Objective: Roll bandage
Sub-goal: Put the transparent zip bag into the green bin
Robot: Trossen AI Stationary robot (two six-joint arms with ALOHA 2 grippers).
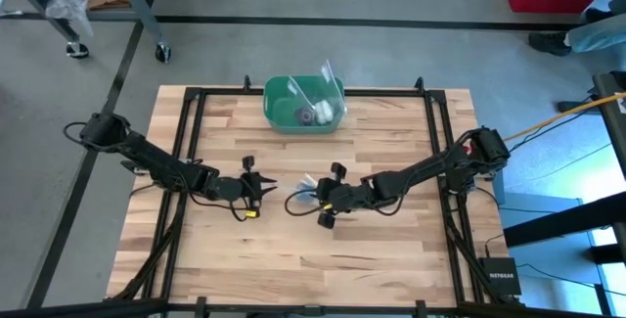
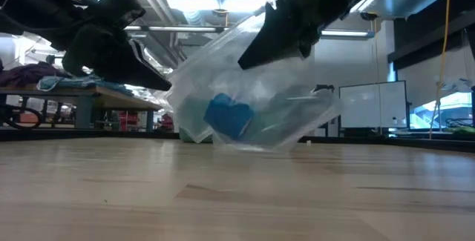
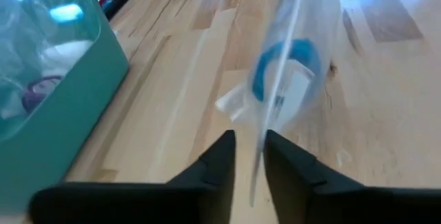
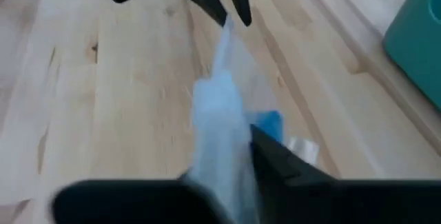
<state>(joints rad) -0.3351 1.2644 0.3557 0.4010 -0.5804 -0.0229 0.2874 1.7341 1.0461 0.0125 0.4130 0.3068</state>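
Note:
The bandage (image 2: 228,116) is a small blue roll inside a clear plastic bag (image 2: 260,93). The bag stands between my two grippers over the middle of the table. My right gripper (image 1: 315,201) is shut on the bag. My left gripper (image 1: 276,189) faces it from the table's left, slightly open. In the left wrist view, the bag's thin edge (image 3: 260,156) runs through the gap between its fingers. In that view the roll (image 3: 286,69) shows as a blue ring. The bag's lower end (image 2: 256,144) is low over the wood; whether it rests there I cannot tell. My left gripper has the bag's edge between its fingers (image 3: 219,160), coming level from the table's left; whether they touch the bag I cannot tell. My right gripper pinches the bag's upper part (image 2: 276,20) between its two fingers, slanting down from the table's right. The bag hangs below it with the roll in its lower part.
A green bin (image 1: 303,103) with a clear bag and small items stands at the table's far edge, behind the grippers. Black frame bars (image 1: 435,161) run along the table's sides. Bare wood (image 1: 293,259) lies toward the near edge.

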